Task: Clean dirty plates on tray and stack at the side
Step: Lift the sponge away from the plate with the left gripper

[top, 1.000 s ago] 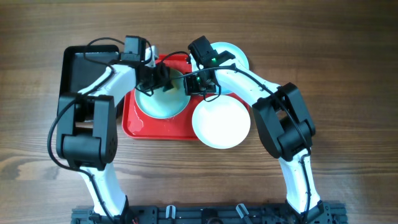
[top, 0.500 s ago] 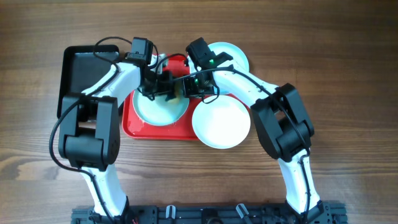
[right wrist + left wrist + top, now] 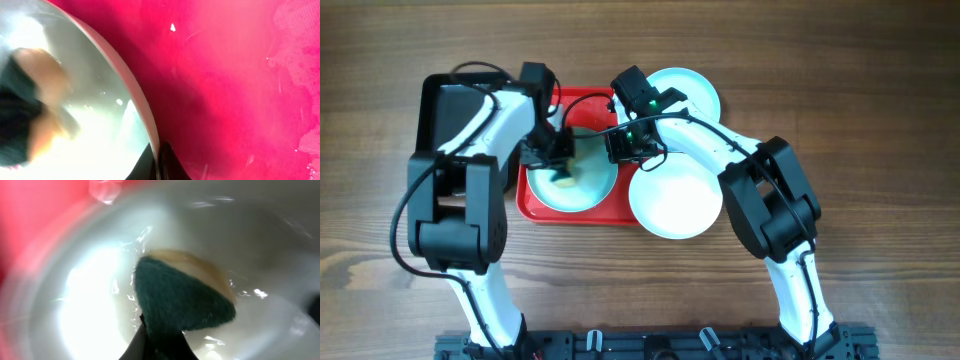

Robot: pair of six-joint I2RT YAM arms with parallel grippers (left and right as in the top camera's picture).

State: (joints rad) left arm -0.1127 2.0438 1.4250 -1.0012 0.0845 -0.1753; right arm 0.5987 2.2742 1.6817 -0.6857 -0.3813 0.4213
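One pale plate point(image 3: 592, 186) lies on the left of the red tray point(image 3: 534, 206). My left gripper point(image 3: 558, 165) is shut on a green-and-yellow sponge point(image 3: 564, 177) that presses on the plate's wet inside. The left wrist view shows the sponge point(image 3: 185, 297) flat on the plate point(image 3: 85, 310), gripped by my left gripper point(image 3: 160, 347). My right gripper point(image 3: 618, 147) is shut on this plate's right rim. The right wrist view has the rim point(image 3: 131, 95) running between the shut jaws of my right gripper point(image 3: 158, 164), above the tray point(image 3: 230, 90). Two more plates sit on the tray, front right point(image 3: 676, 202) and back right point(image 3: 692, 90).
A black rectangular bin point(image 3: 442, 112) stands left of the tray, partly under my left arm. Both arms cross above the tray's back half. Bare wooden tabletop point(image 3: 880, 120) surrounds everything.
My left gripper has dragged the sponge toward the front left across the plate. My right gripper has stayed shut on the rim, shifting slightly left.
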